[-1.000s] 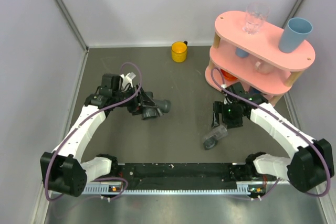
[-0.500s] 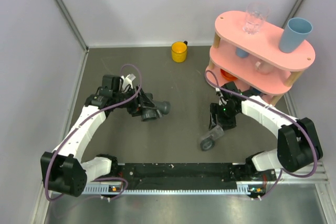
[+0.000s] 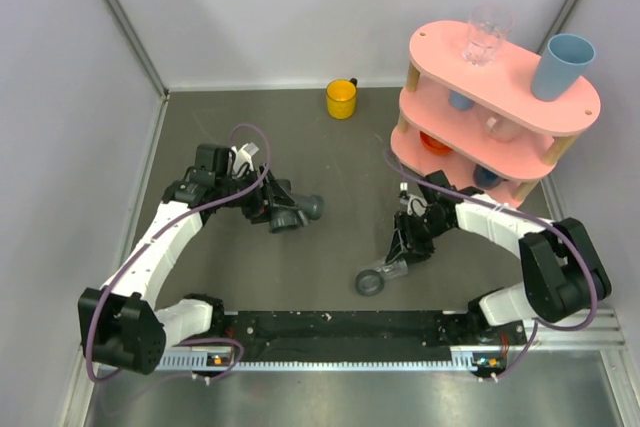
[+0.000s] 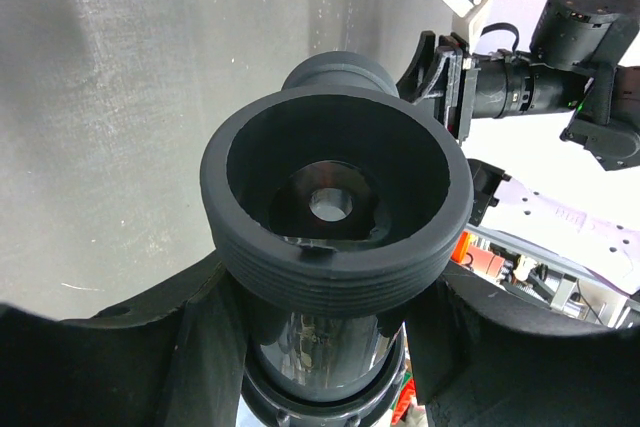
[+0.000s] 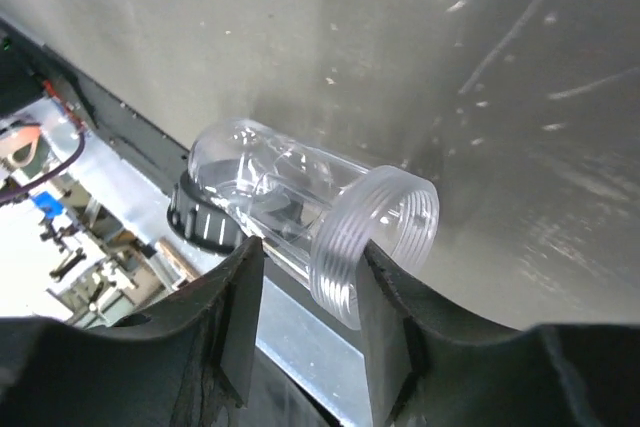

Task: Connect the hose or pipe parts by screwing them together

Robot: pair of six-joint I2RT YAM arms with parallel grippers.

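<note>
- On the left, the left end effector (image 3: 262, 202) is clamped on the dark grey T-shaped pipe fitting (image 3: 293, 209), its fingers pressed to either side of the fitting's body.
- The fitting is held well above the bench (image 3: 350, 162), left of the middle. One ribbed round mouth points right towards the other arm, I'd judge so the second part can be brought to it.
- In the left wrist view another open mouth faces the camera, showing a hollow bore with nothing in it.
- At the far middle a yellow cup (image 3: 341, 99) stands upright, well away from both arms. I can't make out anything inside it.
- Right of the middle and nearer, the clear tube (image 3: 380, 274) lies on its side on the bench. Its grey collar (image 3: 369, 283) points near-left and its threaded end points towards the right arm.
- The right end effector (image 3: 404, 248) is low over it, with its jaws narrow and straddling the threaded end. I can't tell whether they actually pinch it.
- On the far right stands a pink shelf (image 3: 520, 112). A drinking glass (image 3: 487, 34) that looks empty and a blue cup (image 3: 563, 65) are on top. Small bowls or cups sit on the lower tiers, their contents hidden.
</note>
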